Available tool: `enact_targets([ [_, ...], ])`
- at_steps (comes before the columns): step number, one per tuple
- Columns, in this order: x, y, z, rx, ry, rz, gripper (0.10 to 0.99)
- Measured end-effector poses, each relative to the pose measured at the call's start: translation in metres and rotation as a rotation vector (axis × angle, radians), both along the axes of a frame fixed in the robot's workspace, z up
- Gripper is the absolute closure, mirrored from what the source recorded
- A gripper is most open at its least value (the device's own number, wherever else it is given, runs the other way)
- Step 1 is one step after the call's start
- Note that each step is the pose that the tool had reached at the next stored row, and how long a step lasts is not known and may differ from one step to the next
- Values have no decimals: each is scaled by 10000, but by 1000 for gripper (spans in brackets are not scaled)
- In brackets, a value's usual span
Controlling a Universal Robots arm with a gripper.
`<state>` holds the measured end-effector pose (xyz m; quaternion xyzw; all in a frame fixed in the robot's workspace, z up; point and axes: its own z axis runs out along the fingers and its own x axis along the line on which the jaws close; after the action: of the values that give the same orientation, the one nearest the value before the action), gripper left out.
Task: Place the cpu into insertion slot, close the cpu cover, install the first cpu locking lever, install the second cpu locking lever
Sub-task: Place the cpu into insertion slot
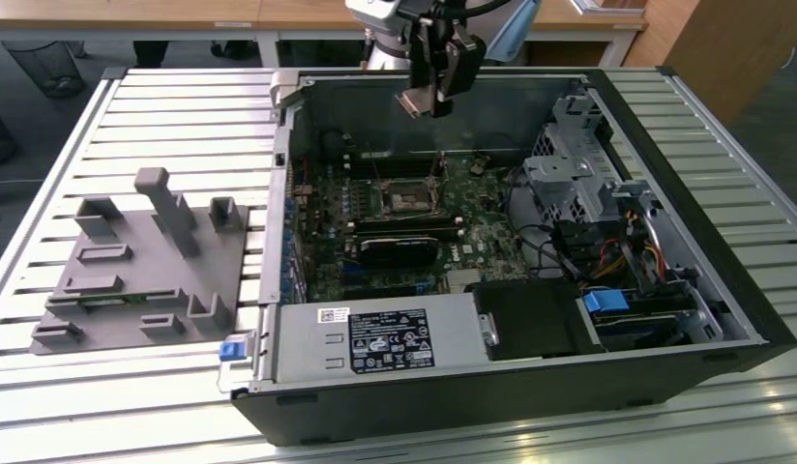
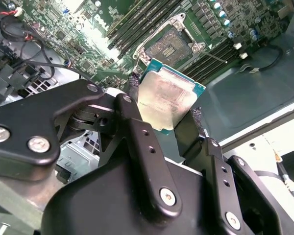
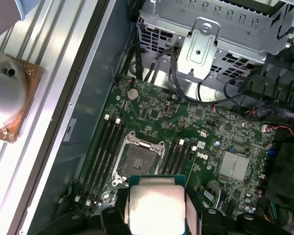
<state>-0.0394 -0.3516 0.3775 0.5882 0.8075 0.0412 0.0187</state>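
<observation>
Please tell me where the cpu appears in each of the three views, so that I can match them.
Exterior view: the cpu hangs in the gripper, high over the open case.
Second wrist view: the cpu is tilted between the black fingers.
First wrist view: the cpu faces the camera, near the socket.
Shared landmark: the square insertion slot.

surface: slatted metal table point(image 1: 179, 101) | on it: open computer case point(image 1: 502, 411) | beside case: grey fixture block point(image 1: 128, 280)
</observation>
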Motion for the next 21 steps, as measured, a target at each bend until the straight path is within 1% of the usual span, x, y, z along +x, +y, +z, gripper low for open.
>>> enact_targets([
  [21, 0, 0, -5, 0, 0, -1308, 545],
])
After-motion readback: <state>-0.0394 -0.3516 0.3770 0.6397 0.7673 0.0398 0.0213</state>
